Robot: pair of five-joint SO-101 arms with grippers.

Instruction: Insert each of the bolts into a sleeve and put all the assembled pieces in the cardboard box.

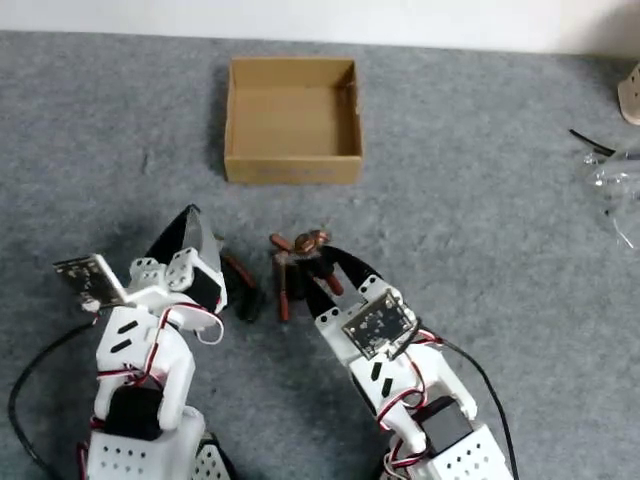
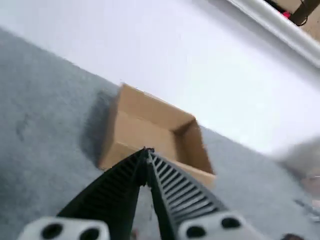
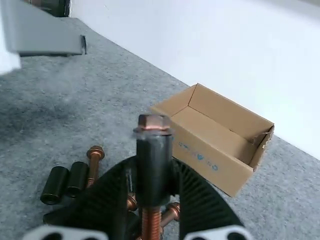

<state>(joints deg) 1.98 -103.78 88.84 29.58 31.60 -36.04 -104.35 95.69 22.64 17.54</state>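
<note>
My right gripper (image 3: 152, 200) is shut on a black sleeve (image 3: 155, 162) held upright, with a copper bolt (image 3: 153, 122) through it, head on top. In the high view this gripper (image 1: 322, 272) sits over a small pile of loose bolts (image 1: 283, 285) and sleeves (image 1: 250, 300) in front of the open cardboard box (image 1: 290, 160). Two loose black sleeves (image 3: 55, 184) and a bolt (image 3: 94, 154) lie on the carpet. My left gripper (image 2: 146, 152) is shut on nothing and points toward the box (image 2: 150, 132); it (image 1: 188, 228) stands left of the pile.
Grey carpet covers the table. A clear plastic item (image 1: 610, 170) and a beige object (image 1: 630, 95) lie at the far right edge. A white wall runs behind the box (image 3: 215, 135). A blurred grey part (image 3: 45, 30) hangs nearby.
</note>
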